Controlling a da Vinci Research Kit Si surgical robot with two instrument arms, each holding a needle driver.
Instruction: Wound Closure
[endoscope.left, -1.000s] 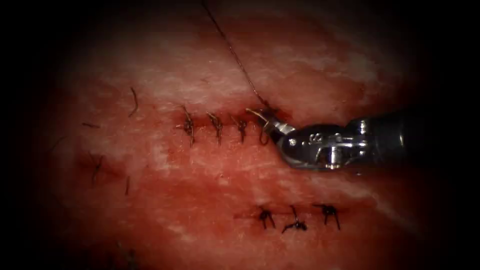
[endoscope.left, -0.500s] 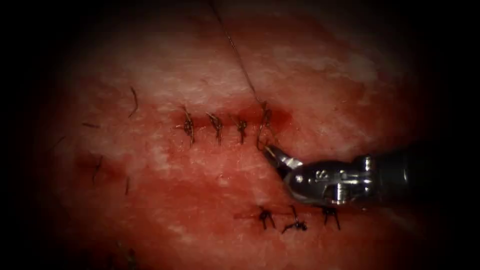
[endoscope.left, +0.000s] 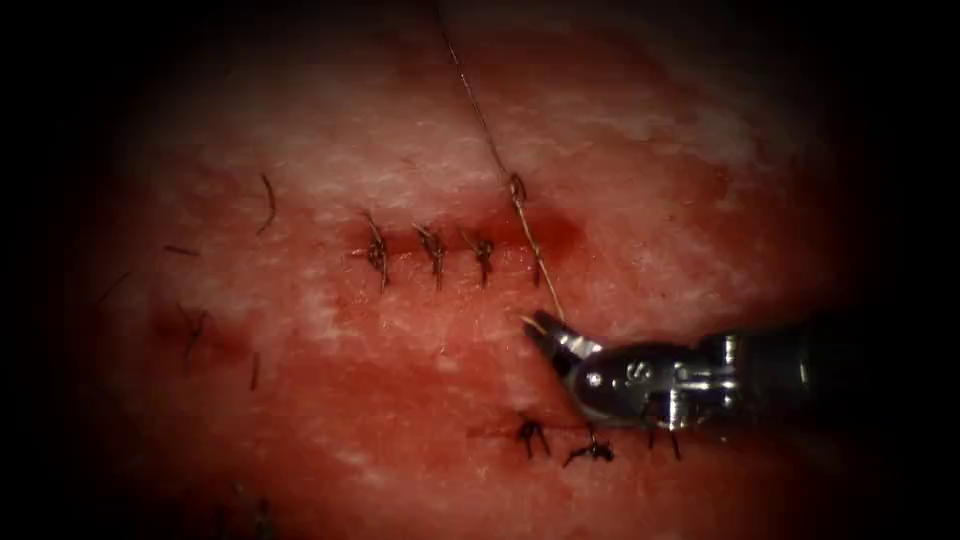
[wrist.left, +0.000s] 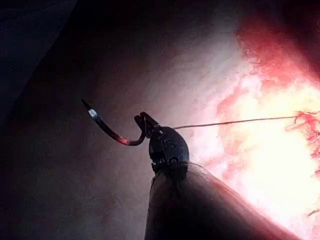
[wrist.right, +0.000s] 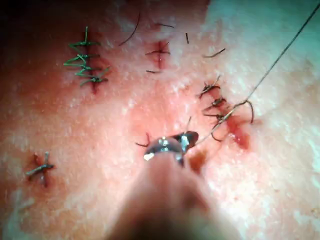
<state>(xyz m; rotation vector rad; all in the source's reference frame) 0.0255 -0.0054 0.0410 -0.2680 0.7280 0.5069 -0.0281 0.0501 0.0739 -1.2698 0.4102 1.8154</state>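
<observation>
Needle (wrist.left: 112, 131) in left tool (wrist.left: 146, 124), thread (endoscope.left: 530, 245) in right tool (endoscope.left: 540, 328).

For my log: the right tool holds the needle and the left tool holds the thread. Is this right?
No, it is the reverse. The left wrist view shows the left tool shut on the needle, clear of the tissue. The endoscope view shows the right tool shut on the thread below the cut.
</observation>
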